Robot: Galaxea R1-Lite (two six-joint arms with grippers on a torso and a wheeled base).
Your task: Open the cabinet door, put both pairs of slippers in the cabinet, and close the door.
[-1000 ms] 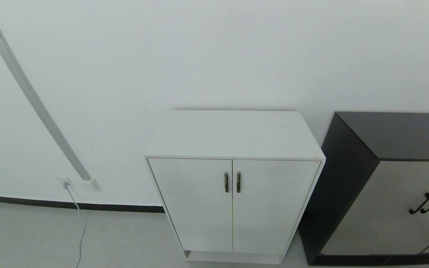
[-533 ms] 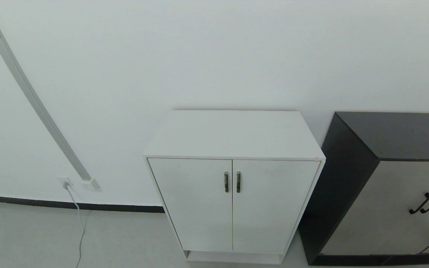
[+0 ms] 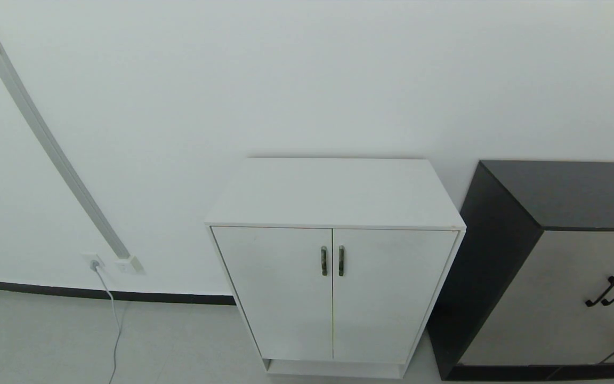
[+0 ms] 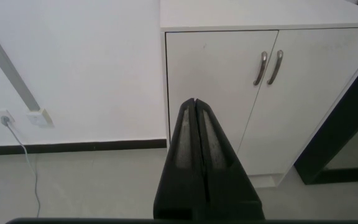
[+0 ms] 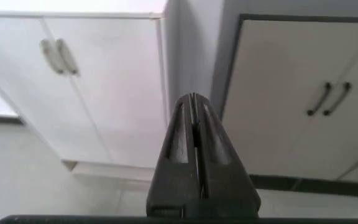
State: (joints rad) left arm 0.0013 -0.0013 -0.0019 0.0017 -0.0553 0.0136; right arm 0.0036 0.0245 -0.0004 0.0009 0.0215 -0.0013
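Note:
A white two-door cabinet stands against the wall, both doors closed, with two metal handles side by side at the middle. My left gripper is shut with nothing in it, held well back from the cabinet, facing its left door. My right gripper is also shut and empty, facing the gap between the white cabinet and the dark one.
A black cabinet with grey doors stands right beside the white one, with black handles. A wall socket with a cable hangs at the left. A slanted white conduit runs down the wall. Grey floor lies in front.

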